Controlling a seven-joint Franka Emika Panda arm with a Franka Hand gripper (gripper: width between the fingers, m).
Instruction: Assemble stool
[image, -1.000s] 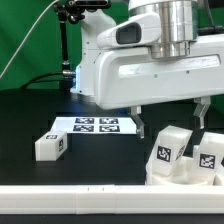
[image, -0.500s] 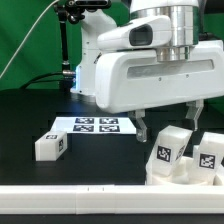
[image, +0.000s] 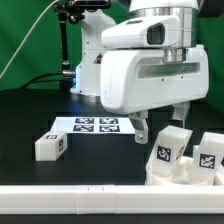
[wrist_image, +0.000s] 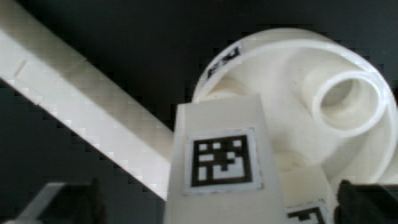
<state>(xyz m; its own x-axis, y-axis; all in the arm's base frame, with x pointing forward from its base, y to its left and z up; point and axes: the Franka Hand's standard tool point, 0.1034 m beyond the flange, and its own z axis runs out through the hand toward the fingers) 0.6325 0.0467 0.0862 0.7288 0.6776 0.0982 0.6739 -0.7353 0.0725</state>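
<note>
white plastic parts are sitting on a black table (image: 30, 115). the gripper (image: 160, 124) is hanging wide open, with its two fingers (image: 141, 128) spread far apart. it is hanging just above the stool parts at the exterior view's right.

there the round seat (image: 186, 176) is lying low near the front of the table. two blocky legs are standing up on it. the first leg (image: 169, 149) is showing a black-and-white tag. the second leg (image: 209, 153) is standing just beside it, nearer the exterior view's right edge, and is showing a tag too.

a loose leg (image: 50, 146) is lying by itself on the table at the exterior view's left, well apart from the seat. the marker board (image: 95, 125) is lying flat between the loose leg and the gripper. a long white rail (image: 90, 200) is running along the front.

in the wrist view, a close-up leg (wrist_image: 222, 150) with a tag is filling the middle. the seat (wrist_image: 294, 70) is curving round behind it, and the rail (wrist_image: 80, 85) is running slantwise beside it. dark fingertips (wrist_image: 59, 203) are peeking in on both sides of this leg. a dark gap is showing between the leg and one fingertip. i cannot tell if the other one is touching it.
</note>
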